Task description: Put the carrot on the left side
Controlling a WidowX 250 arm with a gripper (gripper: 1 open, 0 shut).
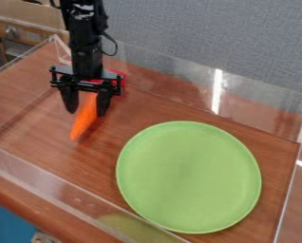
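The small orange carrot is blurred in mid-air above the left side of the reddish-brown wooden tabletop, to the left of the green plate. My black gripper hangs straight above it, pointing down. Its two fingers stand spread apart on either side of the carrot's upper end, with no grip on it. The carrot's green top is hidden between the fingers.
A round light-green plate fills the right half of the tabletop. Clear acrylic walls border the table on all sides. A wooden cabinet stands behind the back-left wall.
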